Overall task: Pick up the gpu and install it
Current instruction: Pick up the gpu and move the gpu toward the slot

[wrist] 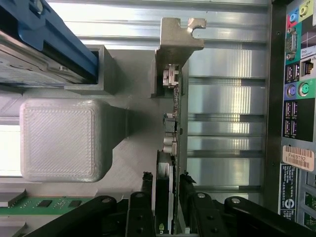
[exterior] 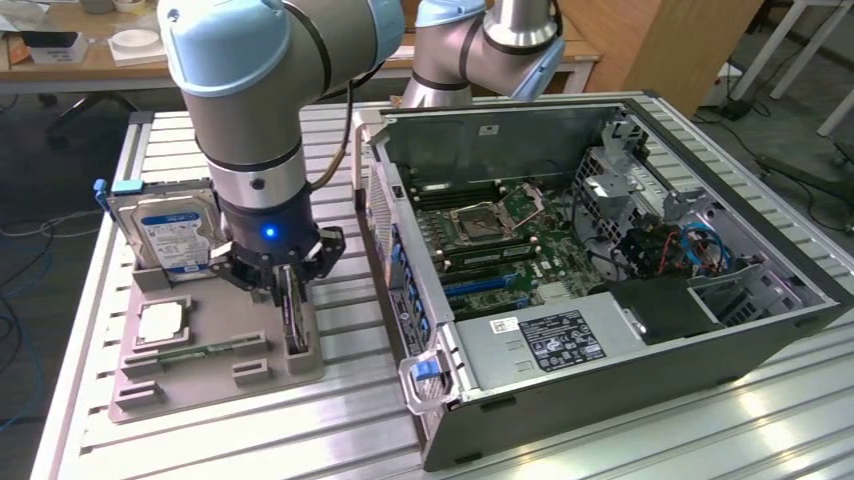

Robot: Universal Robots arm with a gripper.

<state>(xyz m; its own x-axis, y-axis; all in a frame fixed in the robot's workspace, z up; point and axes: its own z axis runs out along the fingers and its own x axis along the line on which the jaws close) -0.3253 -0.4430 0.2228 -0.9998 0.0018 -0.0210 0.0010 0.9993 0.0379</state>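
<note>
The gripper [exterior: 291,300] hangs straight down over a grey holder tray [exterior: 200,385]. Directly beneath it the gpu [wrist: 173,143] stands on its long edge in a slot. The jaws are narrow but not gripping: one finger [wrist: 146,183] sits on each flat face, with a sliver of gap on the dark side.

To grip well, I'd judge the fingers should meet both faces squarely and evenly. The lift should go straight up, so the card does not twist in its slot.

The card's long axis lies level and runs parallel to the back panel of the open computer case [exterior: 601,340] beside the gripper. Its silvery bracket [wrist: 175,34] is at the end farthest from the fingers, towards the hard drive [exterior: 167,235]. The green board faces the case and the dark face turns away.
</note>
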